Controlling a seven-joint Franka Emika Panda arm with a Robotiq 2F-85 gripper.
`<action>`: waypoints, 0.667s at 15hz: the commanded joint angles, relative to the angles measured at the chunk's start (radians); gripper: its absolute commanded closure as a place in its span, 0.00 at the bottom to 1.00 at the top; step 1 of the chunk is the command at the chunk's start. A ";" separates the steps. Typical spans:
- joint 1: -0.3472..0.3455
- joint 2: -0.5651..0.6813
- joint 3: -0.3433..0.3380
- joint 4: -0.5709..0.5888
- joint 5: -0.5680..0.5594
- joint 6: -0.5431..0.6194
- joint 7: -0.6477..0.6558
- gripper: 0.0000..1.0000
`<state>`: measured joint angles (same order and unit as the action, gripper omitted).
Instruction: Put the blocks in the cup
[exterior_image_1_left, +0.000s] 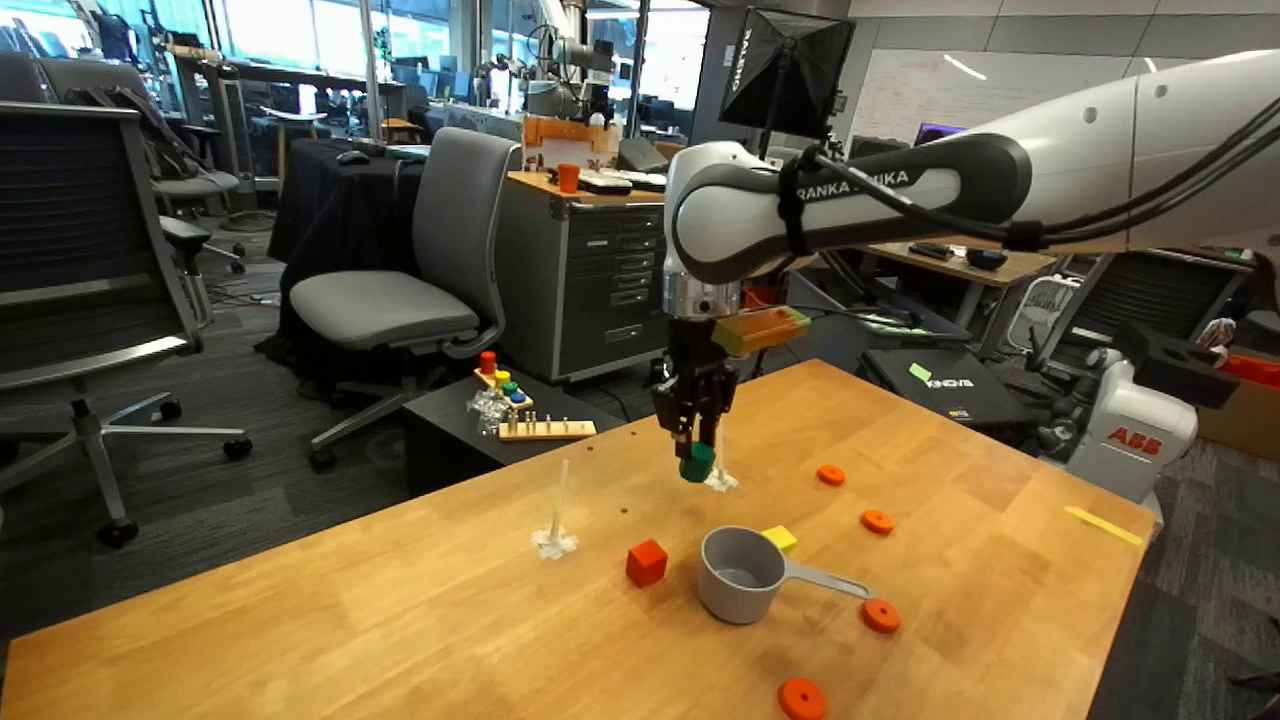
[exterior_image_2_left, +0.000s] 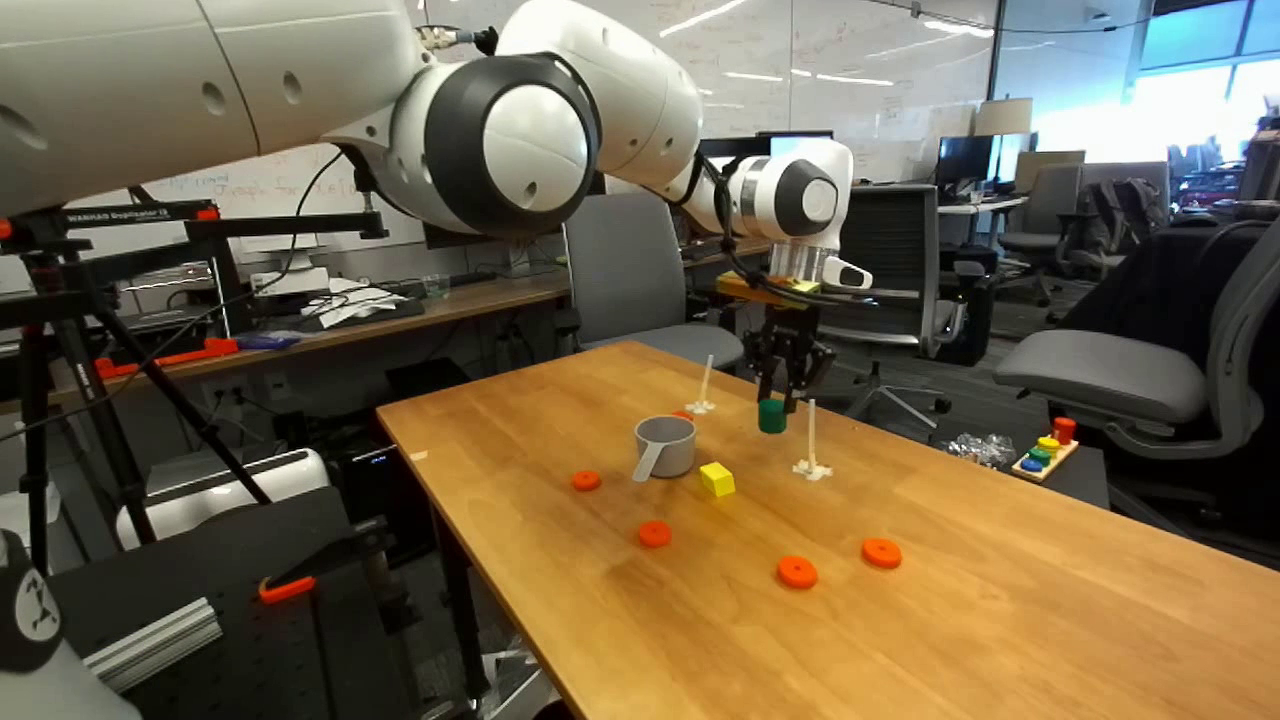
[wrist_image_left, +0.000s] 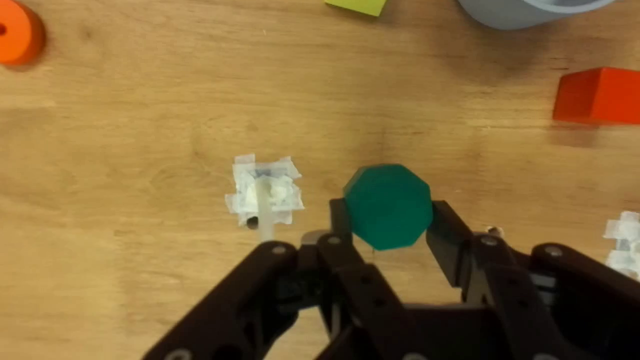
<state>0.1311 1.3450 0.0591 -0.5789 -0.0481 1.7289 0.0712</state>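
The tabletop (exterior_image_2_left: 950, 600) is faced in grained wood, faintly sheened; the cup (exterior_image_1_left: 738, 603) is finished in smooth, matt grey, whether of metal or plastic cannot be told; smooth, dull faces are shown by the green block (wrist_image_left: 388, 207), yellow block (exterior_image_2_left: 717, 479) and red block (wrist_image_left: 617, 96); the orange discs (exterior_image_2_left: 797, 572) are plastic-looking; the tape (wrist_image_left: 285, 194) is papery and creased; the gripper (wrist_image_left: 390, 216) is finished in dull black, set with metallic screw heads (wrist_image_left: 279, 249); the arm (exterior_image_1_left: 1060, 130) is cased in glossy white.

In an exterior view your arm (exterior_image_1_left: 1060, 150) stretches in from two o'clock with its wrist (exterior_image_1_left: 700, 298) pointing down to six, while in the wrist view your gripper (wrist_image_left: 390, 216) pinches, fingers (wrist_image_left: 341, 217) facing from nine and three.
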 joint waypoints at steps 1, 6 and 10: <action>0.027 -0.040 0.021 0.026 0.009 -0.035 0.000 0.81; 0.066 -0.069 0.043 0.021 0.018 -0.054 0.016 0.81; 0.087 -0.071 0.056 0.004 0.023 -0.067 0.052 0.81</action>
<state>0.2096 1.2889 0.1029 -0.5668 -0.0428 1.6962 0.0905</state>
